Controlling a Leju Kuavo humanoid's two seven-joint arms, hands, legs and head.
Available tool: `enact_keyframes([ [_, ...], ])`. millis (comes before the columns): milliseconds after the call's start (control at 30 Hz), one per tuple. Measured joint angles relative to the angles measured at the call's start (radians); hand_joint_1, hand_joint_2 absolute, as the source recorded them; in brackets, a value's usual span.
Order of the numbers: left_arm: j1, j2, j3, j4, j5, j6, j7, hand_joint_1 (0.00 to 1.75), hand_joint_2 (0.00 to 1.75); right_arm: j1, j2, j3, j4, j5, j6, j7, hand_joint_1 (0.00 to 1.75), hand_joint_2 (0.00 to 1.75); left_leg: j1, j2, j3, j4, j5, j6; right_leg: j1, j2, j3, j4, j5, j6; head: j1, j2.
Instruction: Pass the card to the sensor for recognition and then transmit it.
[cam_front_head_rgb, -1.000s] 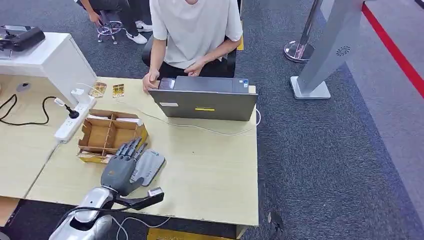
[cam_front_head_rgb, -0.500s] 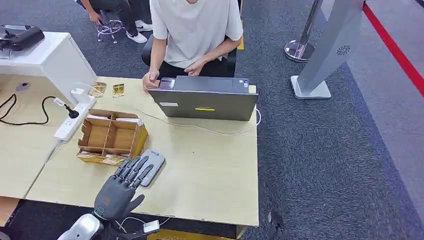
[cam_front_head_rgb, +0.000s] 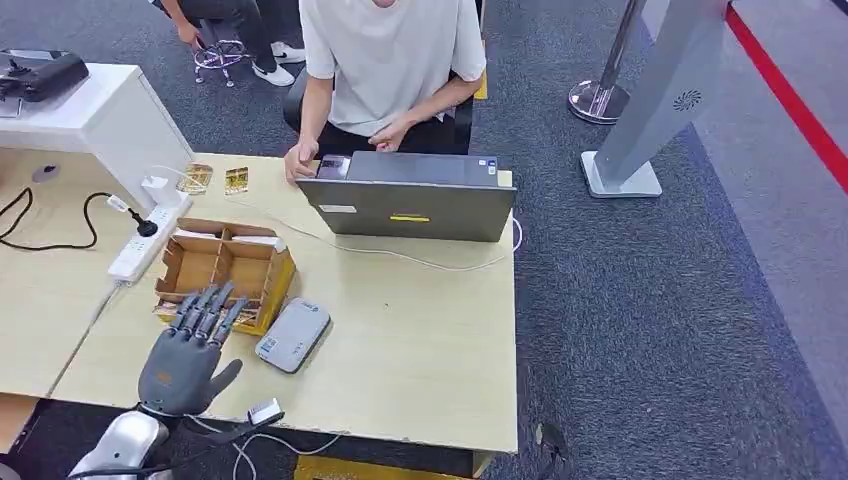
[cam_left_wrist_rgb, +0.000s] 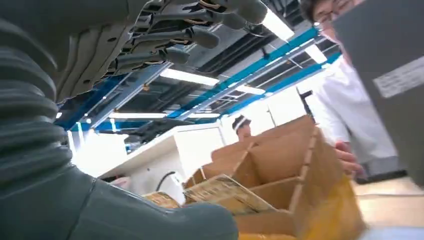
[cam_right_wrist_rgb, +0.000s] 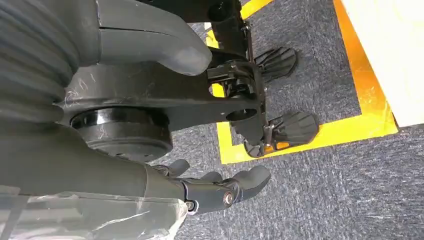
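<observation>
Grey sensor (cam_front_head_rgb: 292, 334) flat beside card box (cam_front_head_rgb: 222, 271)

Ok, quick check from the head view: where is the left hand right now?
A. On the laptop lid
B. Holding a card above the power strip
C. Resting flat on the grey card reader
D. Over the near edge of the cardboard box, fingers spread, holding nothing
D: the left hand has its spread, empty fingers over the near edge of the cardboard box, and the grey card reader lies uncovered to its right.
</observation>
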Motion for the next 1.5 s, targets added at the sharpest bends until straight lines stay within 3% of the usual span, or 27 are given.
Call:
enact_keyframes([
  [333, -0.036, -0.012, 0.059, 0.051, 0.018, 0.000, -0.029, 0.00, 1.75, -0.006, 0.000, 0.000, 0.000, 0.011, 0.001, 0.013, 0.00, 1.75, 0.000, 0.000, 0.000, 0.000, 0.000, 0.000, 0.000, 0.000, 0.000, 0.000, 0.000, 0.000, 0.000, 0.000],
  [967, -0.145, -0.056, 0.056, 0.230, 0.004, -0.002, -0.039, 0.00, 1.75, -0.018, 0.007, 0.000, 0.000, 0.027, 0.010, 0.031, 0.00, 1.75, 0.000, 0.000, 0.000, 0.000, 0.000, 0.000, 0.000, 0.000, 0.000, 0.000, 0.000, 0.000, 0.000, 0.000],
  [1500, -0.168, -0.068, 0.056, 0.257, 0.026, -0.005, -0.019, 0.00, 1.75, -0.018, 0.018, 0.000, 0.000, 0.028, 0.013, 0.033, 0.00, 1.75, 0.000, 0.000, 0.000, 0.000, 0.000, 0.000, 0.000, 0.000, 0.000, 0.000, 0.000, 0.000, 0.000, 0.000],
])
